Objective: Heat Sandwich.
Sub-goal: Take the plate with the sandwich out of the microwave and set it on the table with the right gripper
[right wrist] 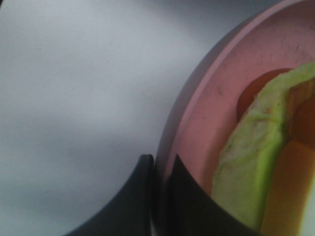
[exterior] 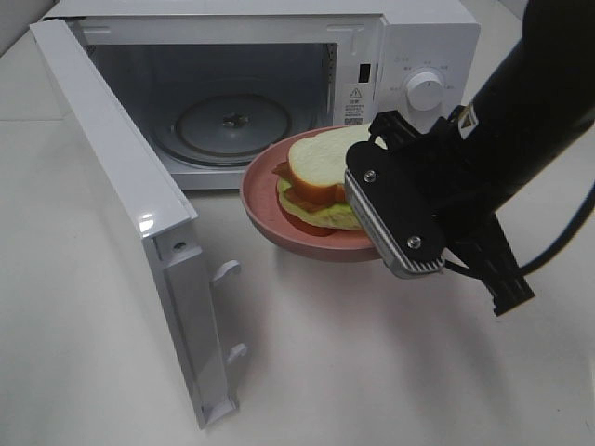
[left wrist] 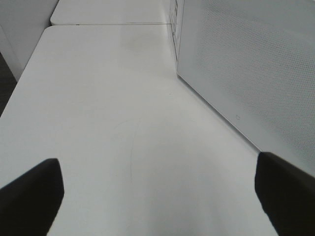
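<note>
The sandwich [exterior: 321, 172], white bread with green leaf and red and orange filling, lies on a round pink plate [exterior: 279, 228]. My right gripper [exterior: 376, 234] is shut on the plate's right rim and holds it just in front of the open microwave's cavity [exterior: 232, 102]. In the right wrist view the gripper [right wrist: 160, 164] has its two dark fingers pinching the plate's pink rim [right wrist: 197, 98], with the sandwich's green leaf [right wrist: 256, 162] beside them. My left gripper [left wrist: 157, 196] is open and empty over bare table, not seen in the high view.
The white microwave [exterior: 418, 56] stands at the back with its glass turntable [exterior: 228, 121] bare. Its door [exterior: 112, 167] swings out to the front left, and its outer face [left wrist: 246, 64] shows beside my left gripper. White tabletop [exterior: 372, 372] lies all around.
</note>
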